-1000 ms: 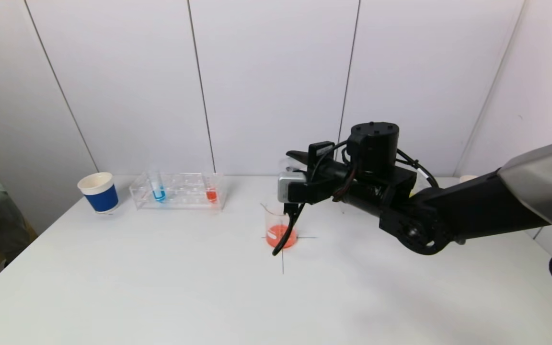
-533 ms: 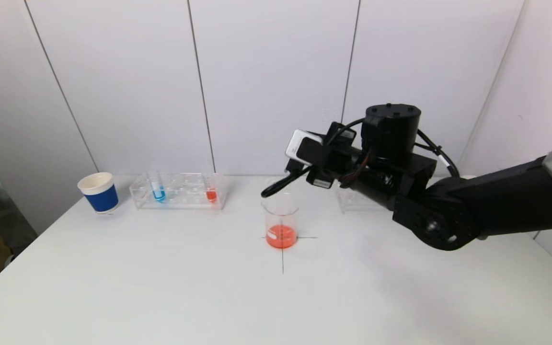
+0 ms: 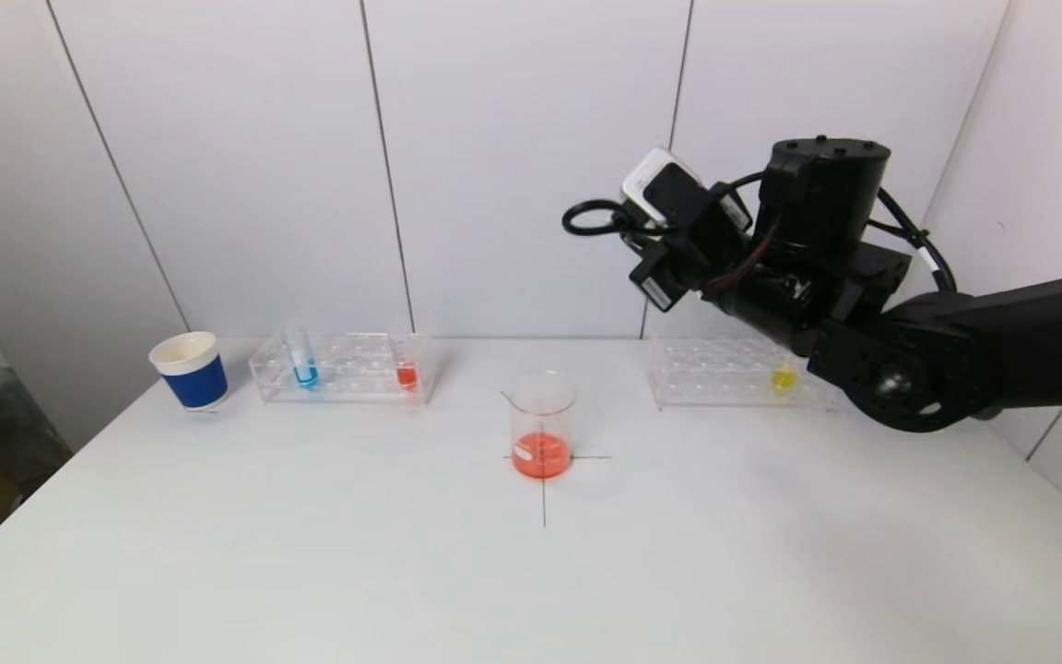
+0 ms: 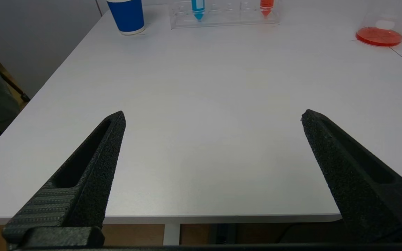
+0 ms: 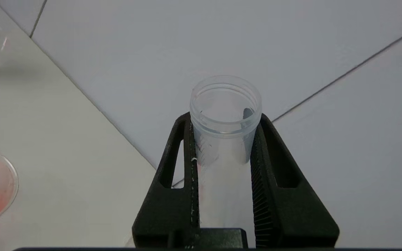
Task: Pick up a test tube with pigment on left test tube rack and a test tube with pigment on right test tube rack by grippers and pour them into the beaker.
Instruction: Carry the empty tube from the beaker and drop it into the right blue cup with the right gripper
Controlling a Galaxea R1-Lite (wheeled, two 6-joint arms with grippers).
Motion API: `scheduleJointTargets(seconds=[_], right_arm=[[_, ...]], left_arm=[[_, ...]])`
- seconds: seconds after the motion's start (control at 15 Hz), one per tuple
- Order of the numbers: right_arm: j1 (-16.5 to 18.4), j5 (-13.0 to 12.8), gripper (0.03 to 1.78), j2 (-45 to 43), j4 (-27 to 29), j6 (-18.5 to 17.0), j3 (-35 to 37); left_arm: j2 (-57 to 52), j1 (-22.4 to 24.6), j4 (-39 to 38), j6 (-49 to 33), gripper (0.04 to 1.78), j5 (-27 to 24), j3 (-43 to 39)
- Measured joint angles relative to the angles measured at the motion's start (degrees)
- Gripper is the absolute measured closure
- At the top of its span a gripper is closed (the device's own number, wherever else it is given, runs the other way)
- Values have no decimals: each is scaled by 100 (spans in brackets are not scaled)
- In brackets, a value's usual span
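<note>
1. Right wrist view: right gripper [image 5: 224, 139] pinched on an empty clear test tube [image 5: 225, 118], one finger [image 5: 187, 164] on each side, open threaded mouth poking out past the fingertips toward the wall.
2. Head view: same gripper [image 3: 628, 226] raised high above the table [image 3: 310, 553], fingertips and tube hidden behind wrist camera and cable loop.
3. Left wrist view: left gripper [image 4: 213, 116] spread wide, nothing between the fingers [image 4: 92, 164], well above the near table edge; out of sight in head view.
4. Beaker [image 3: 541, 424] with orange liquid on the cross mark, below and well apart from the right gripper.
5. Left rack [image 3: 347, 369] with blue tube [image 3: 303, 361] and orange tube [image 3: 407, 369]; right rack [image 3: 725, 373] with yellow tube [image 3: 783, 378], partly blocked by the arm.
6. Blue paper cup [image 3: 190, 371] beside the left rack.
</note>
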State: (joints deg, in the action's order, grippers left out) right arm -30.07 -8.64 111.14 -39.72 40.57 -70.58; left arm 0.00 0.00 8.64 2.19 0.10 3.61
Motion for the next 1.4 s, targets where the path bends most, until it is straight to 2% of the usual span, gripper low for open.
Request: scheduleJointTargets(seconds=[0.13,0.27,0.73,1.07,1.27,1.4], right_arm=[[94,-201,133,-50,105,-636,-249],[240,-254,133,-130,194,-1235,-404],[1128,-282,133,-530,400,-2677,-361],[1994,-216,133,-731,540,-3139,-183],[2539,-152,133,-773,541,-3543,-85],[2996,30,133,-775,540,-3624,-45]], left_arm=[[0,0,-2,0,6,1,0],[0,0,-2,-2,6,0,0],[0,5,0,1,6,1,-2],[0,0,-2,0,6,4,-2],[0,0,-2,0,6,1,-2],[0,2,-2,0,6,1,-2]])
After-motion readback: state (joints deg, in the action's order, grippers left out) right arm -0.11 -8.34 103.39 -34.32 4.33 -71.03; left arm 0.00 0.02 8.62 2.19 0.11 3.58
